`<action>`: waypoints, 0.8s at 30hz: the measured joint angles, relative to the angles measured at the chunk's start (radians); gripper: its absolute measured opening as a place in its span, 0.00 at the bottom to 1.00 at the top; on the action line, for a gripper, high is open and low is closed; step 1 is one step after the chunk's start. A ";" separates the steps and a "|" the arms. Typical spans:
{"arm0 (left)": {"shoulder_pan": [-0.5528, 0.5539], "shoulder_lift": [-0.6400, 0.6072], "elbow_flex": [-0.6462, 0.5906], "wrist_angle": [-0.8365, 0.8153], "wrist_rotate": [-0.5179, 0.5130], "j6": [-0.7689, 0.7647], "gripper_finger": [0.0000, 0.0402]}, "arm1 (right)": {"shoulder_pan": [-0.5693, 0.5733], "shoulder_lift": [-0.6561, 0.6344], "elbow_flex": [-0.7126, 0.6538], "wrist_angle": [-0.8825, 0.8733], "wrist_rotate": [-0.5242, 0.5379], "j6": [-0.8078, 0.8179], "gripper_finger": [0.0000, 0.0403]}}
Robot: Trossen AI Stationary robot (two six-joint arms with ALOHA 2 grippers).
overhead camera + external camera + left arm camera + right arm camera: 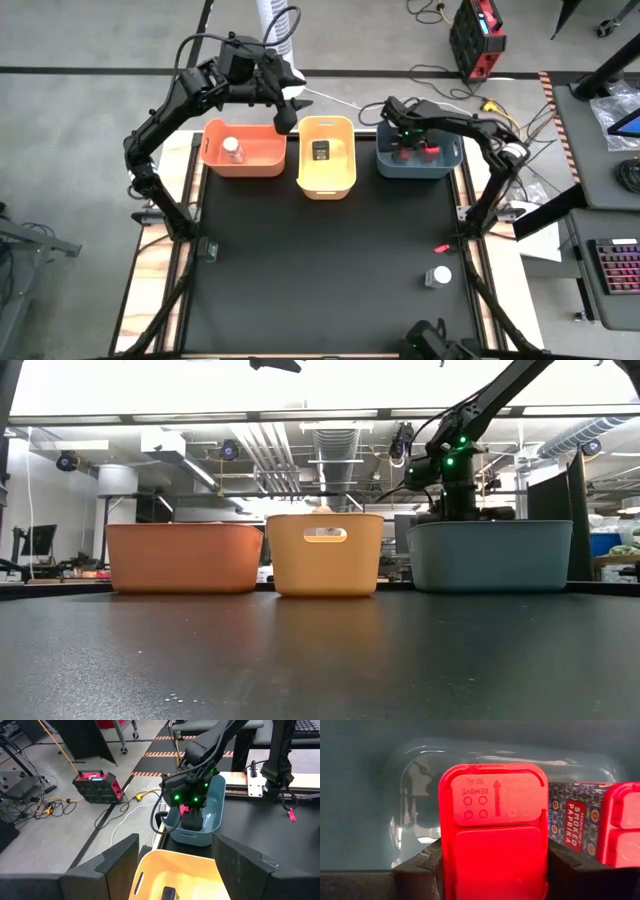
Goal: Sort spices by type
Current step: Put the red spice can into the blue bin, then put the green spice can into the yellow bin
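Note:
My right gripper (408, 143) reaches down inside the blue bin (445, 165) and is opening around a red boxy spice container (495, 845). A second red box labelled smoked paprika (600, 820) lies beside it in that bin. My left gripper (180, 870) hangs open above the far rim of the yellow bin (327, 185). That bin holds a black boxy container (320, 151). One clear white-capped jar (232, 150) stands in the orange bin (242, 165), and another (441, 275) stands on the mat near the right edge. The other black box is not visible. My right gripper is releasing the red box between its two fingers, one finger (420, 867) on each narrow side just below the red flip cap (492, 800). The fingers come from above, pointing down into the blue bin. The box hides its own lower end, so whether it rests on the bin floor cannot be told.
The three bins stand in a row along the mat's far edge. A thin red stick (441, 246) lies on the mat near the right side, just beyond the loose jar. The middle and left of the black mat (300, 270) hold nothing else.

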 joint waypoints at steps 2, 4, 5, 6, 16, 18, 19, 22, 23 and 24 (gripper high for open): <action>0.000 0.000 0.000 0.000 0.000 0.000 0.58 | 0.000 0.011 0.000 0.004 0.001 0.000 0.54; 0.000 0.000 0.000 0.000 0.000 0.000 0.58 | 0.001 0.019 0.000 0.009 0.001 -0.003 0.57; 0.000 0.000 0.000 0.000 0.000 0.000 0.58 | 0.002 0.022 0.000 0.012 0.002 -0.006 0.58; 0.000 0.000 0.000 0.000 0.000 0.000 0.58 | 0.003 0.023 0.000 0.014 0.002 -0.010 0.59; 0.000 0.000 0.000 0.000 0.000 0.000 0.58 | 0.004 -0.039 0.020 0.015 0.004 -0.041 0.61; 0.000 0.000 0.000 0.000 0.000 0.000 0.58 | 0.004 -0.058 0.030 0.014 0.006 -0.044 0.61; 0.000 0.000 0.000 0.000 0.000 0.000 0.58 | 0.004 -0.067 0.036 0.013 0.006 -0.046 0.61; 0.000 0.000 0.000 -0.001 0.000 -0.004 0.58 | 0.004 -0.099 0.052 0.009 0.006 -0.064 0.61; 0.000 0.000 0.000 -0.001 0.000 -0.005 0.58 | 0.004 -0.112 0.060 0.006 0.006 -0.070 0.61; 0.000 0.000 0.000 -0.003 0.000 -0.009 0.58 | 0.004 -0.127 0.070 0.003 0.006 -0.076 0.61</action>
